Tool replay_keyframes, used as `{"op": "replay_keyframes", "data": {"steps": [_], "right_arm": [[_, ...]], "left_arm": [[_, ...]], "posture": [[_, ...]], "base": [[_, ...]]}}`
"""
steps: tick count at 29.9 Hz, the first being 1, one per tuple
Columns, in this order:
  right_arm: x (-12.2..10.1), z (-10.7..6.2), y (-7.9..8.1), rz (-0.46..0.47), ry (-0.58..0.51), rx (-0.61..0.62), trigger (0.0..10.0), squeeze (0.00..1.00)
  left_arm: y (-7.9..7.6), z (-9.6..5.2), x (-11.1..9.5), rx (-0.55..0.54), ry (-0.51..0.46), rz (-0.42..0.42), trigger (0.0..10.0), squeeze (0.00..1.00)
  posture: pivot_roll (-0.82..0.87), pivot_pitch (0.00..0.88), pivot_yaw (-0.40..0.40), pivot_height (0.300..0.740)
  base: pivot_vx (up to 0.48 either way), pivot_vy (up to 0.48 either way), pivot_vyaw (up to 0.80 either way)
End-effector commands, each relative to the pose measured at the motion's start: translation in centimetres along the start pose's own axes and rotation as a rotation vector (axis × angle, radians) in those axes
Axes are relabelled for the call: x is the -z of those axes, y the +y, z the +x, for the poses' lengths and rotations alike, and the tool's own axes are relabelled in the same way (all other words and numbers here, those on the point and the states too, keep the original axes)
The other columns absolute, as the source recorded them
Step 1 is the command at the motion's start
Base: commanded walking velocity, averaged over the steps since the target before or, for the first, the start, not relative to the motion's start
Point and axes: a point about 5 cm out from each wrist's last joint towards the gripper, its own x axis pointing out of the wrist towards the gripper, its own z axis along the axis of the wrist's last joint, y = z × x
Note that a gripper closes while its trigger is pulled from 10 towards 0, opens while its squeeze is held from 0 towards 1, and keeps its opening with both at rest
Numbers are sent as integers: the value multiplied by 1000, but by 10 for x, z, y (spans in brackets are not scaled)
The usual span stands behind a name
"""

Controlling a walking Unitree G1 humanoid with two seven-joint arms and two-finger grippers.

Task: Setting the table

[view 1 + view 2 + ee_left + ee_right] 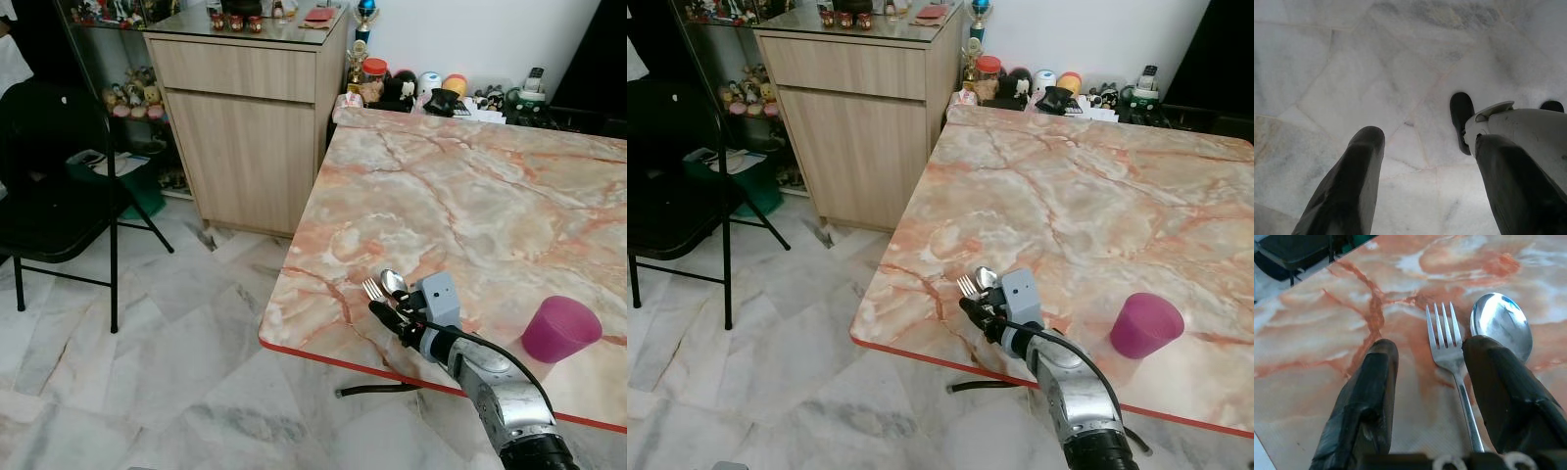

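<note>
I find the right claw [1422,382] open over the fork [1449,350] and spoon [1501,323] lying left of the pink cup [560,329] on the surface [470,196]; plates appear outstanding.

Open marble table [460,196] beyond the cup [559,329] (clutter along its far edge).

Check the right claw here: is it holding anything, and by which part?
Nothing held. The right claw stands open over the table; the fork lies between its fingers, the spoon beside it.
</note>
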Motion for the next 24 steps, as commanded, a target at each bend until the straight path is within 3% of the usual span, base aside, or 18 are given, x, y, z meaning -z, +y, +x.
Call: {"op": "replay_keyframes", "data": {"steps": [1, 18, 24], "right_arm": [[7, -1, -4, -22, 45, 12, 10000, 0], [13, -4, -8, -22, 68, 31, 10000, 0], [16, -5, -8, -22, 77, 30, 10000, 0]], "left_arm": [[4, -3, 10, -5, 46, 0, 10000, 0], [6, -5, 15, -4, 55, 5, 10000, 0], [-10, 1, 7, 15, 42, 12, 10000, 0]], "posture": [[-6, 104, -1, 740], [-7, 93, 0, 740], [-7, 92, 2, 740]], "base": [[0, 0, 0], [0, 0, 0], [0, 0, 0]]}}
